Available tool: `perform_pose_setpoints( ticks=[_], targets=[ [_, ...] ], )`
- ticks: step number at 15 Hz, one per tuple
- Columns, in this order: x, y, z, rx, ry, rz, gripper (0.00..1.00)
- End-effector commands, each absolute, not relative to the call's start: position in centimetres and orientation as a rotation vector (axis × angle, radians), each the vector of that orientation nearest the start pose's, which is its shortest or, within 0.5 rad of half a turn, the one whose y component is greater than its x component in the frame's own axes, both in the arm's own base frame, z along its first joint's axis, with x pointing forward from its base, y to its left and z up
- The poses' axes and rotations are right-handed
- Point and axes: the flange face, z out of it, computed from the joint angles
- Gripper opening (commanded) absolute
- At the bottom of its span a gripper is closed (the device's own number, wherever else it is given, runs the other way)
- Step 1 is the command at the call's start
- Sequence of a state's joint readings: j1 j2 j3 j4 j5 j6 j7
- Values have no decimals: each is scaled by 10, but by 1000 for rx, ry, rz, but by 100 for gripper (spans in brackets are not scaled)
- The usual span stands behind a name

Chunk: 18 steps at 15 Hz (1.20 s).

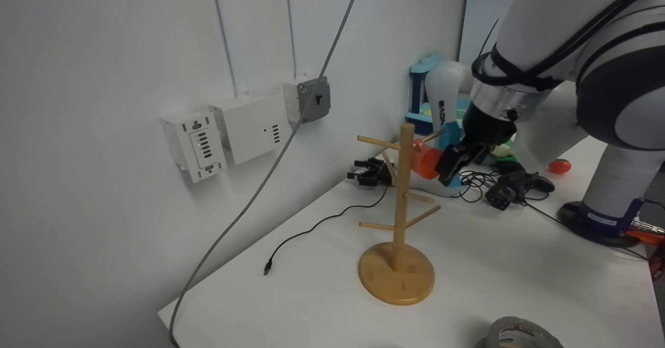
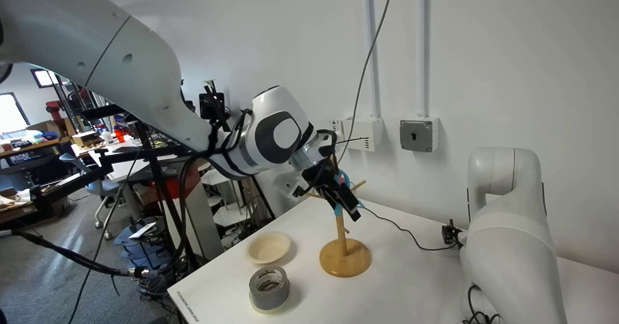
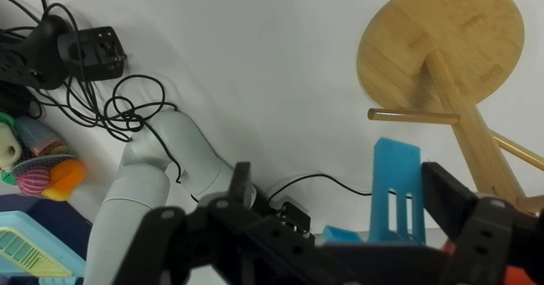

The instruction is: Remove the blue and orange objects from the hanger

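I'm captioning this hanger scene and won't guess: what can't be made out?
Orange cup: in the wrist view, mostly hidden by the gripper and bottom edge.
Blue object: in the wrist view, partly behind the gripper.
Tape roll: in an exterior view, cut off by the bottom edge.
Tabletop lettering: in an exterior view, too small.

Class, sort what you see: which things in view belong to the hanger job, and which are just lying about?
Belong to the job:
hanger
orange cup
blue object
end effector, open

Just lying about:
tape
bowl
toys
cable
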<state>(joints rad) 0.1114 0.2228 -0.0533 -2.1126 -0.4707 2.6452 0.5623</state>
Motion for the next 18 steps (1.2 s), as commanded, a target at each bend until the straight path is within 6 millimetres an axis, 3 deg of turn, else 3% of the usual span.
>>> perform_pose_setpoints(
  ticks=[1, 3, 12, 13, 18],
  targets=[
    [607, 41, 341, -3278, 230, -665, 73],
    [607, 38, 341, -3281, 241, -667, 68],
    [611, 37, 340, -3282, 245, -668, 2],
    [611, 37, 340, -3282, 245, -668, 6],
    [612, 37, 341, -3283, 249, -672, 6]
  ],
)
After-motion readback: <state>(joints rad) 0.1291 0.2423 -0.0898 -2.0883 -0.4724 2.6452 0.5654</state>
